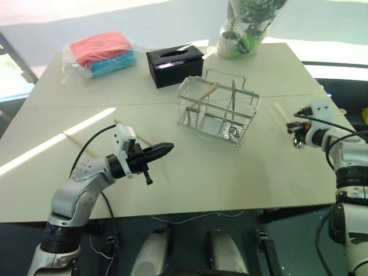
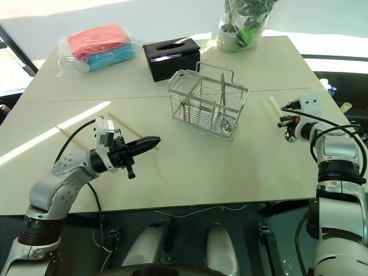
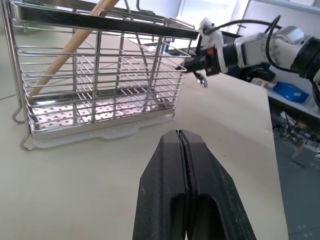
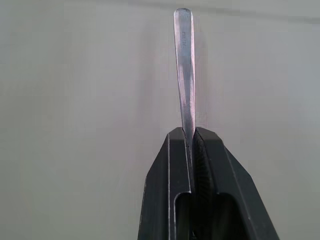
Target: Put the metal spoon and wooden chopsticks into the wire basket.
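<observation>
**Operator:** What do your jaws hold now?

**Me:** My right gripper (image 4: 192, 137) is clamped on the metal spoon (image 4: 185, 65); the thin handle stands out beyond my fingertips. In the head view this gripper hangs over the right edge of the desk (image 1: 230, 172), and the spoon's bowl seems to hang below it. My left gripper (image 1: 163, 150) is pressed shut with nothing between the jaws. It is level above the desk and points toward the wire basket (image 1: 217, 109).

**Operator:** Which step is this?

**Me:** I judge the spoon is picked up and not yet delivered. The next move is to carry it left to the basket, bring it over the open top and let it go into one compartment.

**Operator:** And the wooden chopsticks?

**Me:** Two thin sticks (image 1: 86, 145) lie on the desk near my left arm, one partly behind it. They must wait for later, I think. The pale strip near my right gripper is the handle of the spoon it holds.

**Operator:** Something in the way?

**Me:** The basket's wire loop handles rise above the rim, and a wooden-handled utensil (image 1: 208, 92) already leans inside, so the spoon should come down between them. Behind the basket stand a black tissue box (image 1: 174, 64), a plastic bag of red and blue cloths (image 1: 102, 53) and a potted plant (image 1: 244, 26), all well apart from my path.
</observation>
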